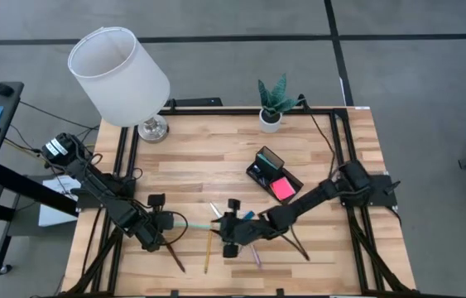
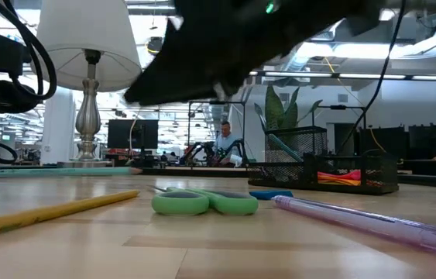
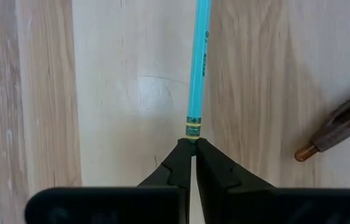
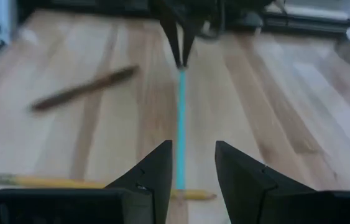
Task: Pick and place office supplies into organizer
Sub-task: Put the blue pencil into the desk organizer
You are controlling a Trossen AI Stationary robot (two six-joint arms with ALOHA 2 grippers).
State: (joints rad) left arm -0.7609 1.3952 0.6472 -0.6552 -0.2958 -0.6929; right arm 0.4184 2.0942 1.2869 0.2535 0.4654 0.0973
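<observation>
A teal pencil (image 1: 195, 223) runs left to right near the table's front, and my left gripper (image 1: 166, 222) is shut on its left end. My right gripper (image 1: 224, 226) faces it from the right, open. In the right wrist view its fingers (image 4: 162, 168) stand on either side of the pencil's free end (image 4: 180, 174), and no touch shows. The black organizer (image 1: 264, 165) sits right of centre with a pink sticky-note pad (image 1: 282, 189) in it. Green scissors (image 2: 214, 202) lie flat under my right arm. My left gripper pinches the teal pencil's very end, beside its yellow-green band (image 3: 192, 132), between its two fingertips. The fingers slant down from the table's left. The pencil (image 3: 199, 56) runs straight on from them toward the table's right. Whether its free end rests on the table, I cannot tell.
A yellow pencil (image 1: 208, 248), a brown pen (image 1: 175, 257) and a purple pen (image 2: 372, 225) lie near the front edge. A white lamp (image 1: 121, 74) stands at the far left and a potted plant (image 1: 272, 103) at the far middle.
</observation>
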